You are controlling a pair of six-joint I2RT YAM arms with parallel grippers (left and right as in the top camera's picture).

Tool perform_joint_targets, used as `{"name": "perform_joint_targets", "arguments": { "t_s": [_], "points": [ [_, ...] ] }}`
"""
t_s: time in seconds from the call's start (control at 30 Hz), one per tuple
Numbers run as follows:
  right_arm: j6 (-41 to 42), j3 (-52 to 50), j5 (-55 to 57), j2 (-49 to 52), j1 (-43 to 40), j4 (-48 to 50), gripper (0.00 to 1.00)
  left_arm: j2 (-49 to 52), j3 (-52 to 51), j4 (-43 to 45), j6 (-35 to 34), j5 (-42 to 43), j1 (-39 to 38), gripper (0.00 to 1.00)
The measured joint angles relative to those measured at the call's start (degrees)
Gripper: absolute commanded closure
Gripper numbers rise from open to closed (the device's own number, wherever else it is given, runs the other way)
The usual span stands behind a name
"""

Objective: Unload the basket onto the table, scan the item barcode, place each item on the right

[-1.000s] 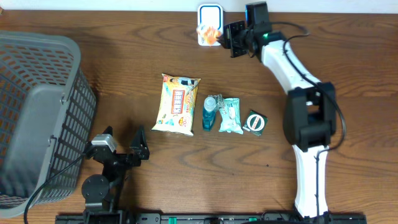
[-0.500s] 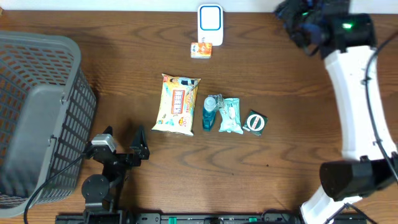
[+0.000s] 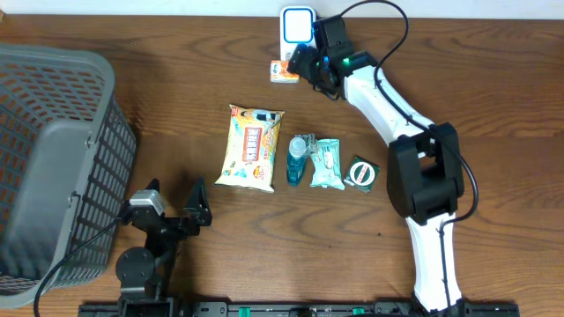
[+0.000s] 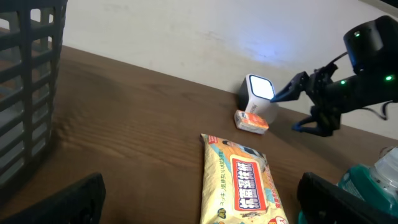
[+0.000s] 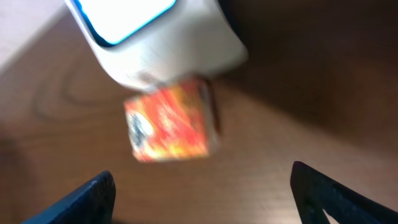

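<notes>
right gripper [image 3: 306, 70] is out at the far edge of the table [image 3: 493, 88], jaws spread wide, nothing between them, so not holding

small orange box [image 3: 284, 70] lies flat on the wood at the foot of the white scanner [image 3: 298, 25] (touching it or just short of it, can't tell, the right wrist view is motion-blurred)

right wrist view: box sits ahead of the fingertips [image 5: 93, 193], roughly in line with the gap and a bit toward the frame-left finger. both tips clear of it, bare wood showing between them and the box. scanner stands right behind the box, lit face angled up

overhead: gripper is just beside the box on its frame-right side, close but apart

left gripper [image 3: 172, 210] sits at the near edge of the table next to the grey basket [image 3: 53, 167], fingers wide, empty, well apart from the box

rest of the items lie in a row mid-table, between the two grippers: yellow snack pack [image 3: 251, 148], blue bottle [image 3: 297, 160], teal pouch [image 3: 326, 164], green packet [image 3: 362, 173]. bottle and pouch touch, snack pack just beside the bottle, all well clear of the box
</notes>
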Motion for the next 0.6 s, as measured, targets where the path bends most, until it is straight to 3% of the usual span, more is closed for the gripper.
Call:
{"name": "perform_joint_targets", "arguments": {
  "t_s": [0.13,0.33,0.37,0.47,0.53,0.6],
  "points": [
    [0.55,0.00,-0.28,2.73,-0.15,6.25,0.26,0.00,0.00,0.00,0.00,0.02,0.00,0.02],
    [0.70,0.00,-0.76,6.99,-0.07,9.53,0.29,0.00,0.00,0.00,0.00,0.02,0.00,0.02],
    [0.52,0.00,-0.76,7.13,-0.04,10.14,0.34,0.00,0.00,0.00,0.00,0.02,0.00,0.02],
    [-0.94,0.04,-0.61,7.17,0.26,10.10,0.91,0.00,0.00,-0.02,0.00,0.02,0.00,0.02],
    [-1.75,0.04,-0.22,7.67,0.55,9.88,0.94,0.00,0.00,0.00,0.00,0.02,0.00,0.02],
    [-2.21,0.04,0.57,8.04,0.83,10.01,0.85,0.00,0.00,-0.02,0.00,0.02,0.00,0.02]
  ]
}}
